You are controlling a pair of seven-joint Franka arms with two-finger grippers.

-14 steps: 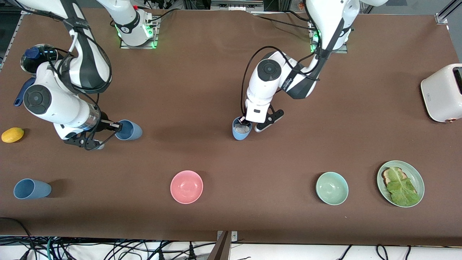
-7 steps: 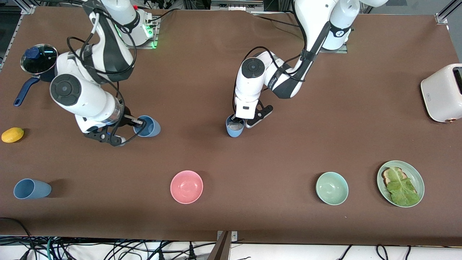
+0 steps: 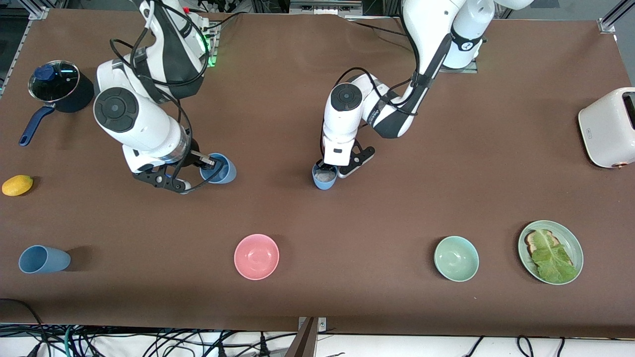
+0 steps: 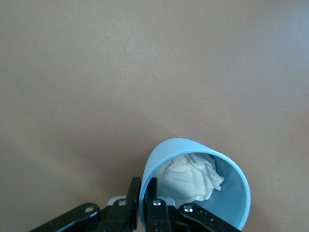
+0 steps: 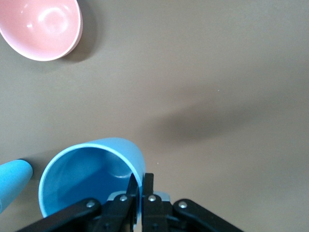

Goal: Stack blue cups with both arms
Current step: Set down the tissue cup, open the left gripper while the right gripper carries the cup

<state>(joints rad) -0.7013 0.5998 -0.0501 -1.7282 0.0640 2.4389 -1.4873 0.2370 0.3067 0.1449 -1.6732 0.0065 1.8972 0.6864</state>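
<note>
A brown table seen from above, with two white robot arms reaching down from its top edge. The right gripper (image 3: 211, 163) holds a light-blue cup (image 3: 220, 169) up in the air, roughly upright, its two fingers pinched on the rim, one inside and one outside; in the right wrist view this cup (image 5: 91, 176) is empty. The left gripper (image 3: 326, 167) is at the rim of a second blue cup (image 3: 324, 179) that stands upright near the middle of the table. In the left wrist view its fingers (image 4: 153, 210) straddle the wall of this cup (image 4: 231, 203), one inside and one outside, nearly closed on the rim, and a crumpled white tissue (image 4: 190, 176) lies inside. A third blue cup (image 3: 43, 259) stands upright at the right arm's end of the table, near the front camera. Also on the table: a pink bowl (image 3: 256, 256), a pale green bowl (image 3: 456, 258), a green plate (image 3: 570, 243) with toast and lettuce, a lemon (image 3: 17, 185), a dark pot with a glass lid (image 3: 59, 84), and a white toaster (image 3: 607, 128).
</note>
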